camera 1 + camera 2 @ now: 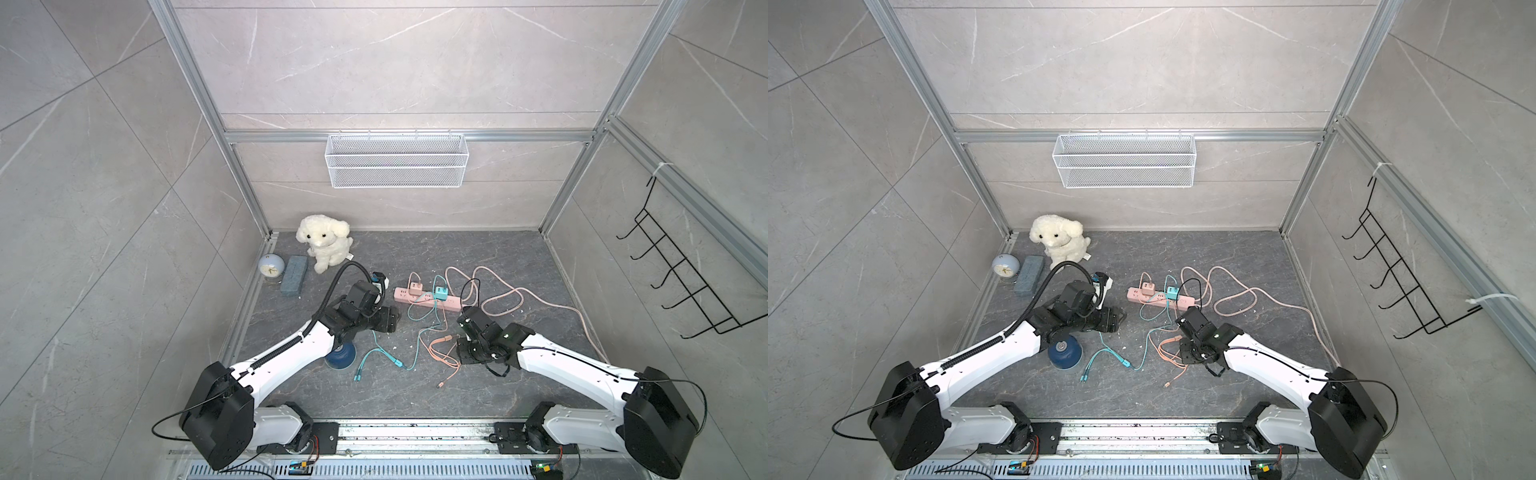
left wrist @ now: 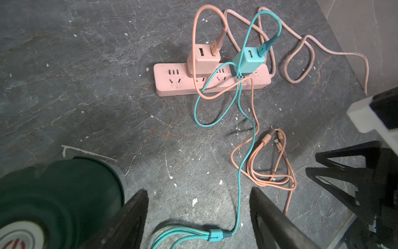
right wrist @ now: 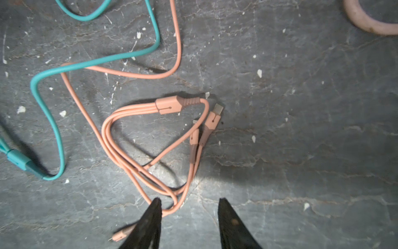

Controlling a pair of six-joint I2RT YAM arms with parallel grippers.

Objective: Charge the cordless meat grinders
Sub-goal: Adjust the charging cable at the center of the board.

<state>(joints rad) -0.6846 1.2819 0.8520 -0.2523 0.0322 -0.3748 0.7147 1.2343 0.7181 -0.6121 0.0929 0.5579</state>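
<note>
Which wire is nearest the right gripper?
The orange wire: its loops lie at the right gripper. The teal wire and thick pink cord lie farther off.

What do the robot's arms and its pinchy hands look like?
Both arms have smooth white shells and chunky black joints. The left arm carries a ribbed black hose; the right arm has a thin black cable along it. The left gripper and right gripper each end in two pointed black fingers.

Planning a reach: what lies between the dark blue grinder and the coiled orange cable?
The teal cable, its splitter and loose plug ends, in both top views.
</note>
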